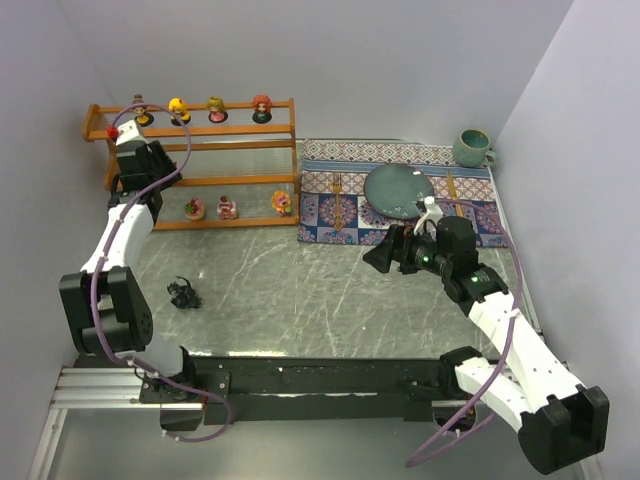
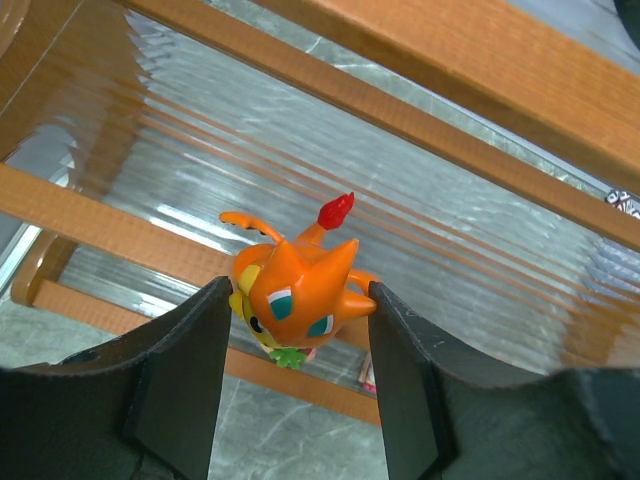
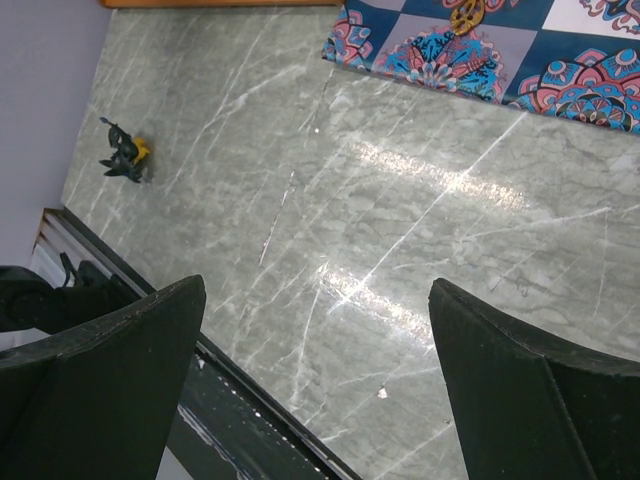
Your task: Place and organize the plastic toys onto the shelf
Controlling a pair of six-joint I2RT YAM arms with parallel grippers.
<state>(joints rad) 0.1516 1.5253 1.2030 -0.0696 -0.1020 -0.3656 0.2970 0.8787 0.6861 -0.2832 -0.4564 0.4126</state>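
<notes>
The dark-blue creature (image 1: 184, 294) lies on the marble table (image 1: 300, 290), lower left of the top view, apart from both arms. The right gripper (image 3: 315, 300) hovers over bare table at centre right, jaws fully spread, holding nothing. Beyond it, the placemat (image 1: 340, 205) carries a plate (image 1: 398, 190); a teal mug (image 1: 472, 148) stands at upper right.

The shelf (image 1: 200, 130) occupies the upper left. Three round toys (image 1: 228, 208) sit on its lowest tier. The left gripper (image 2: 297, 300) clamps an orange creature (image 2: 300, 285) at the shelf's left end, in front of the slats; contact with the shelf cannot be determined. Four dolls (image 1: 216, 108) stand on the top tier.
</notes>
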